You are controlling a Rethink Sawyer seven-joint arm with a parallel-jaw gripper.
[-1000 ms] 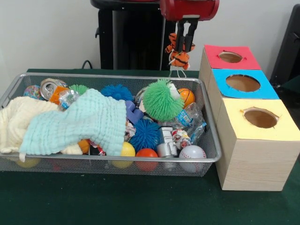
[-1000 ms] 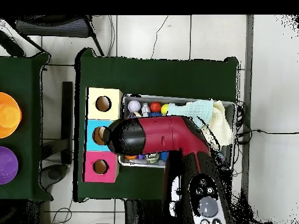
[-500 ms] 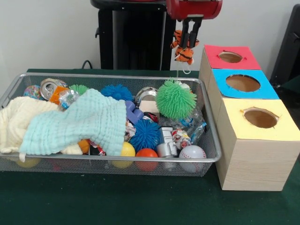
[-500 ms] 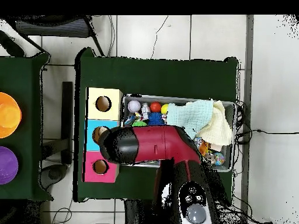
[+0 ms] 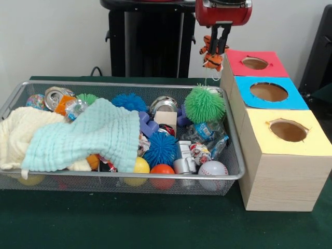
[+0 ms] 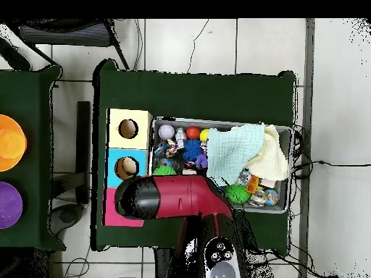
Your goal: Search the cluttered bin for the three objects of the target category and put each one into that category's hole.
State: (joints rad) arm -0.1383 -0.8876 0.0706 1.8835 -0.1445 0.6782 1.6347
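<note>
My gripper point(image 5: 220, 47) hangs at the top of the front view, shut on the orange, black-striped soft toy point(image 5: 210, 58). The toy dangles above the far right corner of the wire mesh bin point(image 5: 231, 177), just left of the red-topped box. The round hole point(image 5: 254, 63) in the red top is open and to the right of the toy. In the overhead view the arm's head point(image 6: 138, 198) covers the gripper, the toy and the red hole; only a strip of the red top point(image 6: 110, 216) shows. The brown and pale yellow toys are hidden.
The bin holds a mint cloth point(image 5: 88, 135) over a cream cloth point(image 5: 18, 129), a green spiky ball point(image 5: 205, 104), blue spiky balls point(image 5: 161, 148), a baseball point(image 5: 212, 169) and a can point(image 5: 54, 96). Blue-topped point(image 5: 268, 92) and yellow-topped point(image 5: 288, 130) holes lie nearer the camera.
My gripper has carried the striped toy to the right and a little upward, towards the red-topped box. The green spiky ball has been carried to the right too, caught on the toy's string.
</note>
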